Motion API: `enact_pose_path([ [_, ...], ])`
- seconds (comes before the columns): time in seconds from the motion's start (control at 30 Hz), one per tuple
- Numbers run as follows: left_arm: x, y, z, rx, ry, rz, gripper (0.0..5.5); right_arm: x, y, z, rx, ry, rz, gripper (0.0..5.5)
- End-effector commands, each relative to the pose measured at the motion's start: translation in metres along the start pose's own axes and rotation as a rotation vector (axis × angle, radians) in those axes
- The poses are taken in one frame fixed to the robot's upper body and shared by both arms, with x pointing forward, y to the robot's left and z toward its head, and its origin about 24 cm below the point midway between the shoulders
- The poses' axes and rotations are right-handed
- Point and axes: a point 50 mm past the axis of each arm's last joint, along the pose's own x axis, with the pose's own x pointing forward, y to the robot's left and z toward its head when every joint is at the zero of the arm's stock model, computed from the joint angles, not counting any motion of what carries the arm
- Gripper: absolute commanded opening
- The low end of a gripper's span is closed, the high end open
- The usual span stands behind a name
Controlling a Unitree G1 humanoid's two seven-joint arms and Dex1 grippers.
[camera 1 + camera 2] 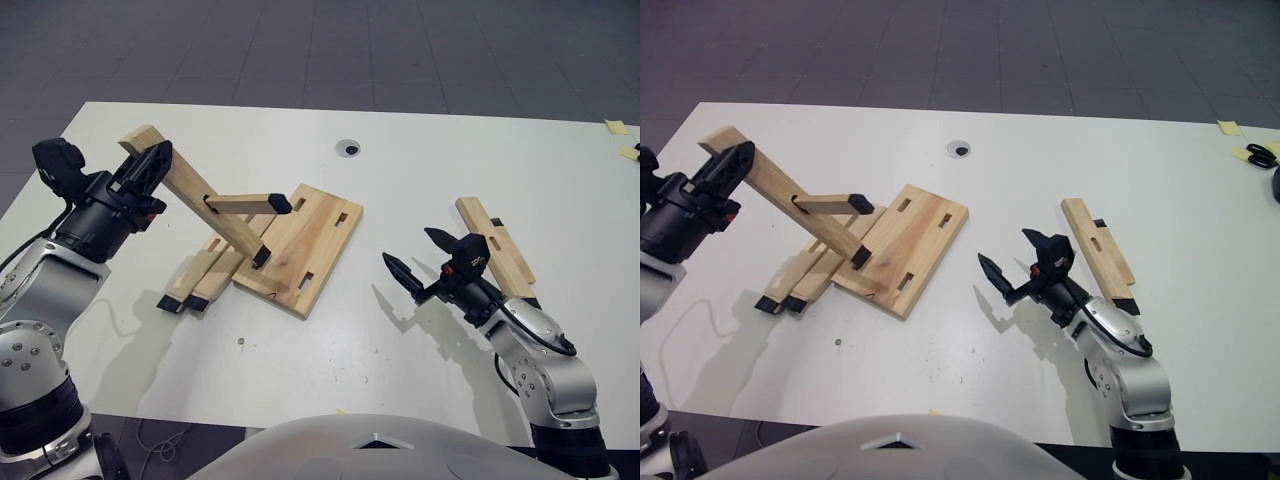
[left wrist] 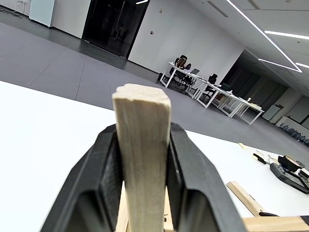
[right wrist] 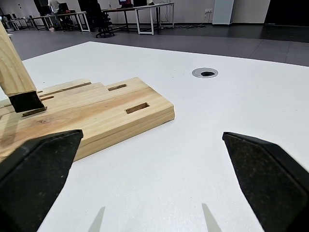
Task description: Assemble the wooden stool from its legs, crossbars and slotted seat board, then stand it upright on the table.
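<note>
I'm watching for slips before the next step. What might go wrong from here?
The left gripper holds the tilted leg only at its top end, so its foot, resting on the seat board, may skid instead of entering a slot. The crossbar juts from the leg with its free end unsupported and may work loose. The right gripper hangs open over the table, so nothing steadies the board if pushed.

Open-plan office, rows of desks [image 2: 231,99] with office chairs [image 3: 103,22], strip ceiling lights [image 2: 263,35], grey floor [image 1: 300,50], white table [image 1: 450,170]
</note>
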Motion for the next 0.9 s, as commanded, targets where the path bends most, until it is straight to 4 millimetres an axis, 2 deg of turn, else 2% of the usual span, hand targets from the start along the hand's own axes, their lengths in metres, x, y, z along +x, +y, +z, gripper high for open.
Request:
enact_pose_path([
  [0.03, -0.003, 0.002, -0.002, 0.029, 0.017, 0.025, 1.04, -0.001, -0.002, -0.001, -0.016, 0.014, -0.002, 5.40],
  [0.43, 0.000, 0.001, -0.007, 0.028, -0.007, 0.041, 1.04, 0.000, 0.000, -0.001, -0.021, 0.018, 0.011, 5.40],
  [0.63, -0.001, -0.001, -0.020, 0.045, 0.028, 0.034, 1.04, 0.001, 0.000, -0.001, -0.025, 0.013, 0.012, 5.40],
  [0.8, 0.001, -0.014, -0.046, 0.062, 0.042, -0.024, 1.04, 0.002, 0.002, -0.001, -0.023, 0.011, 0.019, 5.40],
  [0.9, 0.006, -0.018, -0.045, 0.087, 0.001, -0.044, 1.04, 0.004, 0.003, -0.001, -0.021, 0.010, 0.027, 5.40],
])
